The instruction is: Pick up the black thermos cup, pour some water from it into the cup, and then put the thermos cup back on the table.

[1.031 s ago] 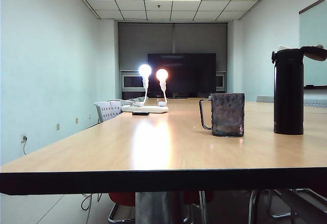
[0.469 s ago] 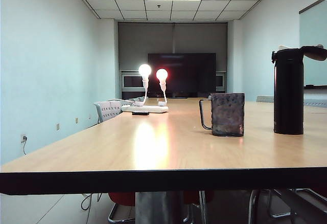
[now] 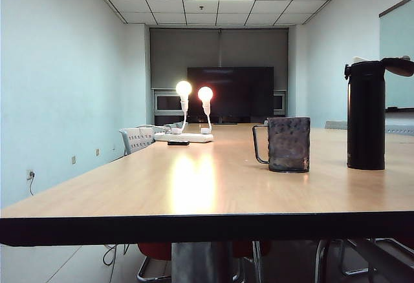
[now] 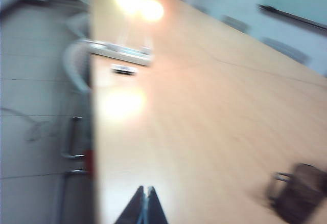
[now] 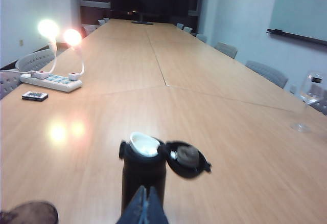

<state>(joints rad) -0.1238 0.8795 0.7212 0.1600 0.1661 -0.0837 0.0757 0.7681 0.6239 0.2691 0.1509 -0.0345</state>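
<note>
We're at the opening step, by my reading: the approach, with nothing lifted. The right pincer has its tips pressed together, holding nothing, and the black thermos cup stands upright on the tabletop directly ahead of it, close in. Its flip lid hangs open to one side and a pale spout shows at the mouth. The left pincer is also pinched shut and empty, hovering over bare wood, with the cup, blurred, ahead and off to one side. Next call, I'd say: the right pincer must spread wide before closing on that slim matte body, below the lid hinge. In the exterior view only a dark sliver of one arm shows, at the top left corner; the grey mottled mug stands beside the taller thermos, apart.
</note>
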